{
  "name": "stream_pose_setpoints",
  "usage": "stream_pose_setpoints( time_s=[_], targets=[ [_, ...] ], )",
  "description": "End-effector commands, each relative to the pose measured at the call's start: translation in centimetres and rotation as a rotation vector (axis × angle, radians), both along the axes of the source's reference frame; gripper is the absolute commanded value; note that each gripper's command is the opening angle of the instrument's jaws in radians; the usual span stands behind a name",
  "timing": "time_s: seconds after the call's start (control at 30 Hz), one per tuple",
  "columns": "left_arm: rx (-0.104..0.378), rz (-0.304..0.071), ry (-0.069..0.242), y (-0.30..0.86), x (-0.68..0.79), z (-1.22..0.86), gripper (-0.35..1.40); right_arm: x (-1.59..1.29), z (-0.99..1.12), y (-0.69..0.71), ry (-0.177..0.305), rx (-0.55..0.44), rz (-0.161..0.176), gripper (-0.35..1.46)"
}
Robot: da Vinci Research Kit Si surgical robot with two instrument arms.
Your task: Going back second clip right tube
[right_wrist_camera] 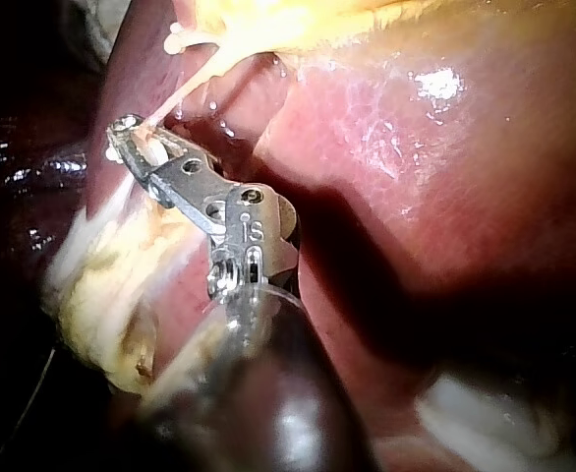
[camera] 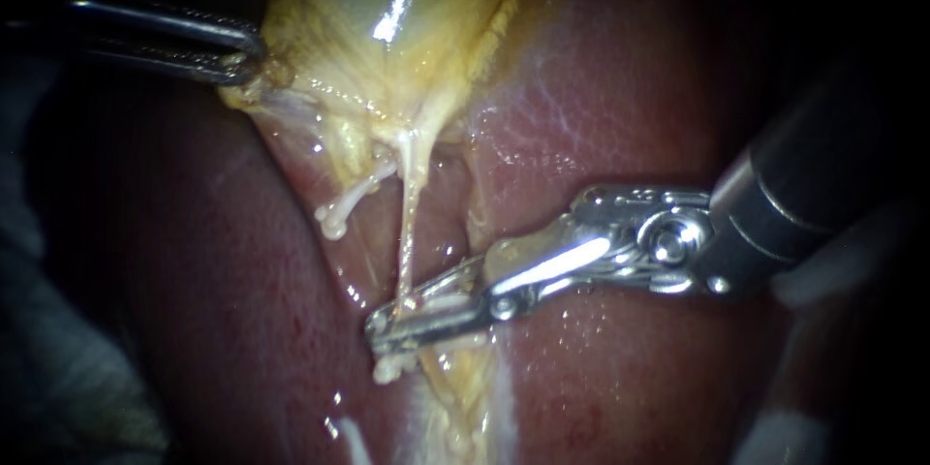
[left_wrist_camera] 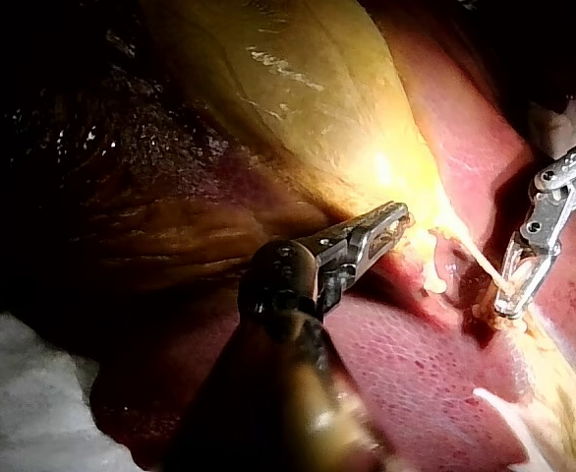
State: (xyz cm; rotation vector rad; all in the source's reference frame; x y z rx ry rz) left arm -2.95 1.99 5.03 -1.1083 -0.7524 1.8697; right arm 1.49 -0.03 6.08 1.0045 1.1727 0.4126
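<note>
Left instrument (camera: pixel 250 56) pinched edge of gallbladder (camera: pixel 387 29). Right tube (camera: pixel 411 223) ran taut from gallbladder across liver (camera: pixel 630 97) into right instrument (camera: pixel 383 327). Its 2 jaws stood slightly parted, with tube lying between them. Short left tube (camera: pixel 341 208) hung just beside.

Endoscope close above liver (camera: pixel 630 87), wrist cameras low, oblique; all share the tube (camera: pixel 409 232)
</note>
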Motion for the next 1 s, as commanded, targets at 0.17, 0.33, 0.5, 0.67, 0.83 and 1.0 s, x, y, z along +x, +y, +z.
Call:
stream_pose_setpoints(
  time_s=[0.17, 0.33, 0.5, 0.67, 0.83, 1.0],
  targets=[
    [0.0, 0.001, -0.001, 0.0, 0.01, 0.0, -0.35, 0.01, 0.05, 0.01, 0.002, -0.02, 0.009, 0.14],
    [0.0, 0.001, -0.001, 0.0, 0.01, 0.0, -0.35, 0.02, 0.22, 0.02, -0.021, -0.045, 0.054, 0.41],
    [0.0, 0.001, -0.001, 0.0, 0.02, 0.0, -0.35, -0.03, 0.38, 0.12, -0.048, -0.059, 0.106, 0.46],
    [0.0, 0.001, -0.001, -0.01, 0.02, 0.0, -0.35, -0.09, 0.45, 0.19, -0.087, -0.07, 0.128, 0.48],
    [0.0, 0.002, -0.001, -0.01, 0.03, 0.0, -0.35, -0.15, 0.42, 0.15, -0.101, -0.075, 0.123, 0.5],
    [0.0, 0.002, -0.002, -0.01, 0.04, 0.0, -0.35, -0.18, 0.28, 0.03, -0.059, -0.082, 0.096, 0.5]
  ],
)
